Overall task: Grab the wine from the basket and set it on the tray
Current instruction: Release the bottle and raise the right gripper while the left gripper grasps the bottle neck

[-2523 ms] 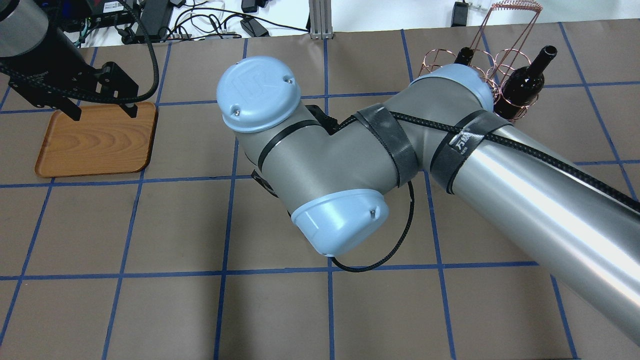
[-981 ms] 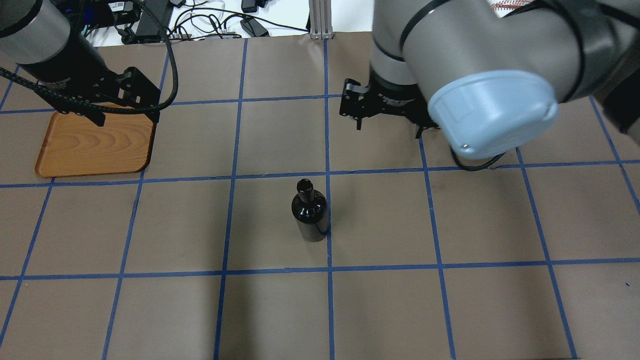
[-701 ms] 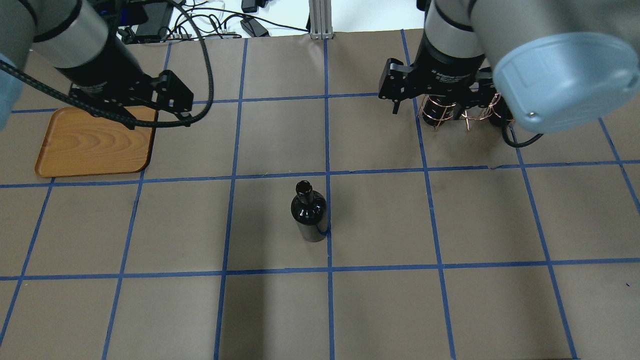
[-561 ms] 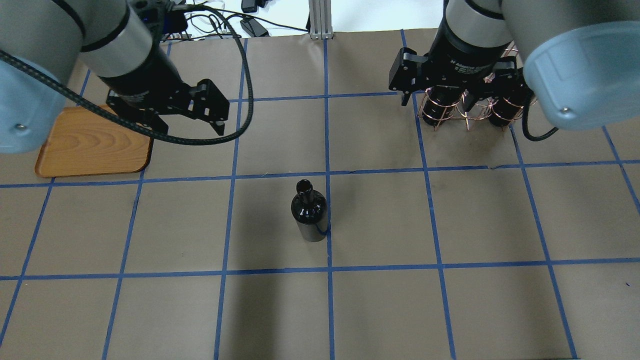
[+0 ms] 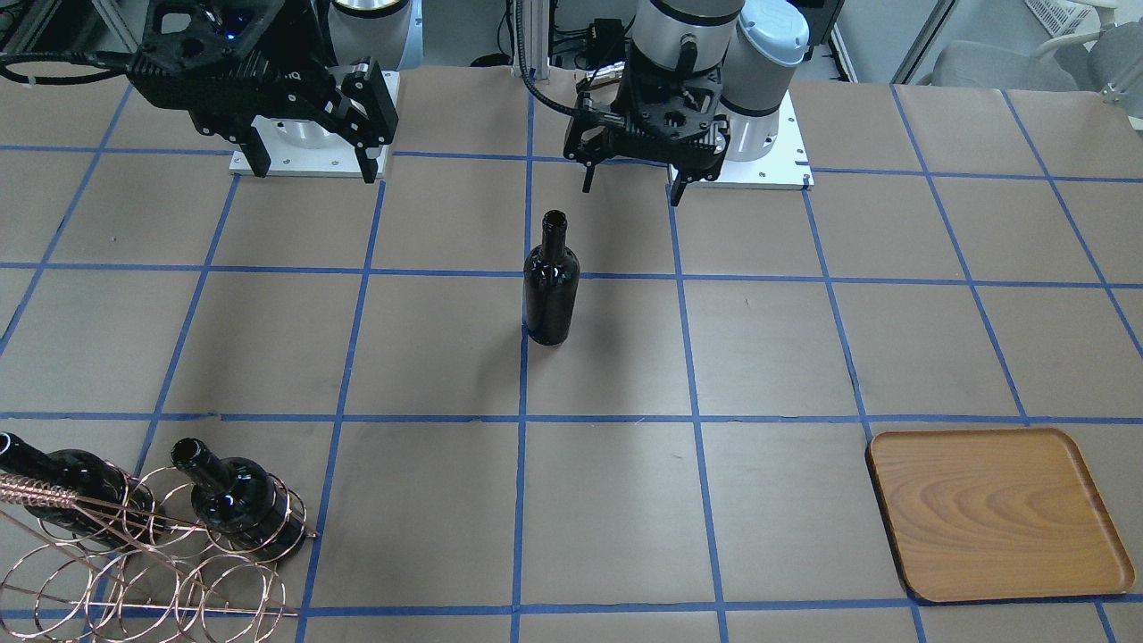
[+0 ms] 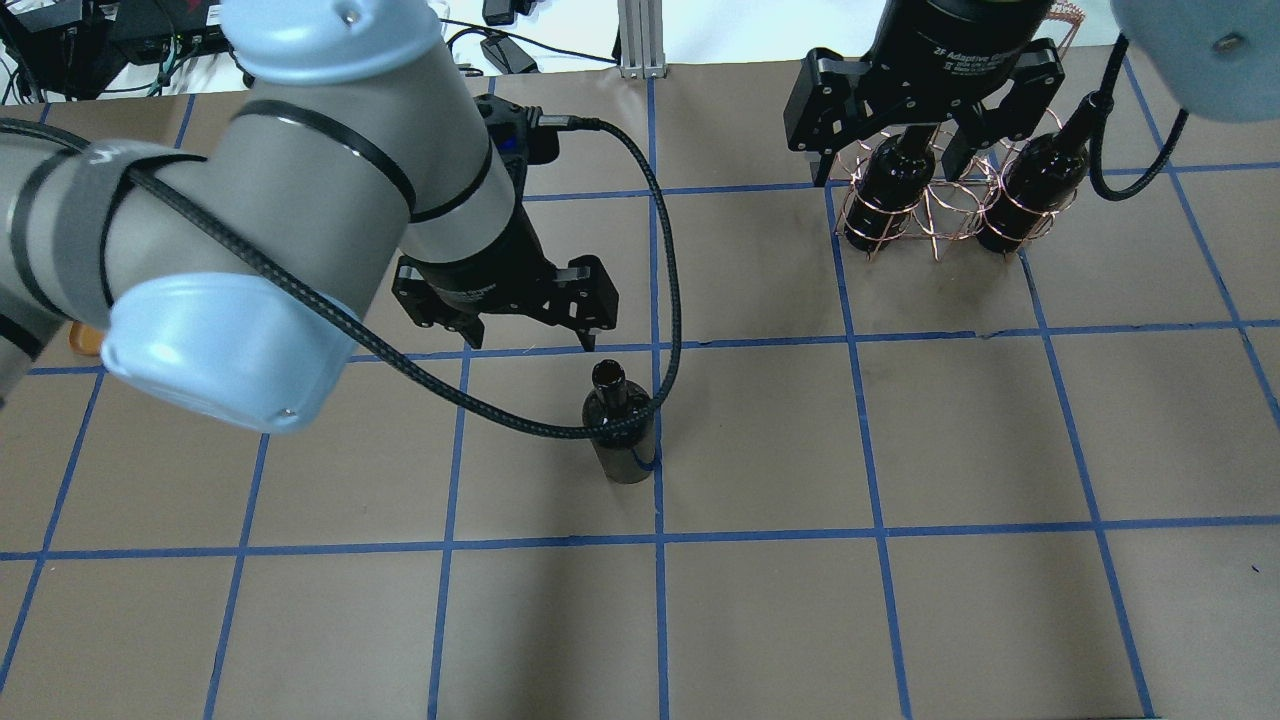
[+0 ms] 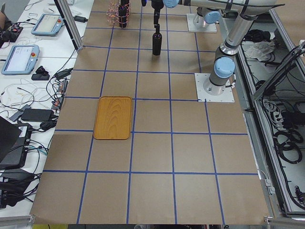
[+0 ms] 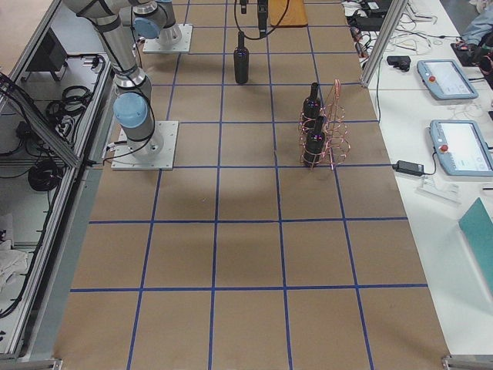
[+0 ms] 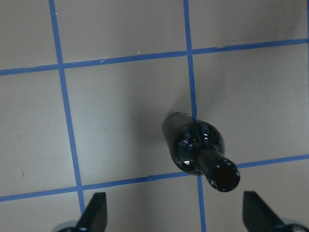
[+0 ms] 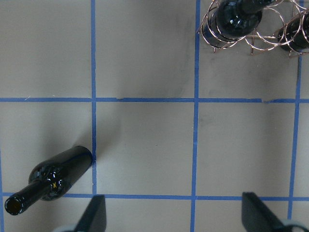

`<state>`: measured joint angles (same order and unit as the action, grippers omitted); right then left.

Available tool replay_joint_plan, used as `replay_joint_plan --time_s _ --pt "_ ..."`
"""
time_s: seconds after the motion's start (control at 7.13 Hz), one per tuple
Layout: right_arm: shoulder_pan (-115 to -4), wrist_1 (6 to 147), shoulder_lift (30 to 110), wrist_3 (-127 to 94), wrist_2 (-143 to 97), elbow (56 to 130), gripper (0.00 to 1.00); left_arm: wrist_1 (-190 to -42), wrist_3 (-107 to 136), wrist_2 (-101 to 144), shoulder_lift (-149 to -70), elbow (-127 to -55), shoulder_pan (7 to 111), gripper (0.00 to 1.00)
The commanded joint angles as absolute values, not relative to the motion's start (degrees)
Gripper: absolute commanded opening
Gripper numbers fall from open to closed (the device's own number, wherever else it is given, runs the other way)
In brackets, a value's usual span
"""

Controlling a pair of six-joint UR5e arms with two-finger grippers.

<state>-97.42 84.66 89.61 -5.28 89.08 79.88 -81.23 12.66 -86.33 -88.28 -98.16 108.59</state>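
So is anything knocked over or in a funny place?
Nothing is knocked over or spilled. One bottle stands upright alone mid-table, outside the wire rack and not on the wooden tray. Two other bottles sit in the rack.

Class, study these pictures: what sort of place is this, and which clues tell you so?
Probably a robotics lab: the left arm and right arm stand bolted to a table taped into a blue grid, with teach pendants and loose cables beside it.
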Motion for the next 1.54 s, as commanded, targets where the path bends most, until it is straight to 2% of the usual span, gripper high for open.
replay_joint_plan --time_s 0.0,0.28,0.84,1.12,1.26,1.4 --pt "-97.38 87.6 89.39 -3.51 89.12 80.15 1.0 -77.36 14.84 -86.22 -90.78 -99.49 111.7 0.98" --pt "-97.3 89.03 89.56 -3.52 89.39 81.38 1.0 -76.12 15.2 -86.39 -93.51 -100.19 113.46 0.94" --pt "-96.77 88.77 89.47 -3.43 89.82 81.91 1.0 -73.83 14.42 -86.92 -95.54 -100.28 114.08 0.64" --pt "-96.77 88.95 89.3 -3.25 89.56 81.91 1.0 -74.44 13.98 -87.01 -95.36 -100.37 114.08 0.64" --pt "-96.77 88.6 89.47 -3.43 90.0 81.91 1.0 -74.36 13.89 -87.01 -95.27 -100.63 114.0 0.45" --pt "-96.77 88.68 89.47 -3.43 90.0 81.91 1.0 -75.4 13.71 -86.92 -95.27 -100.63 113.65 0.0"
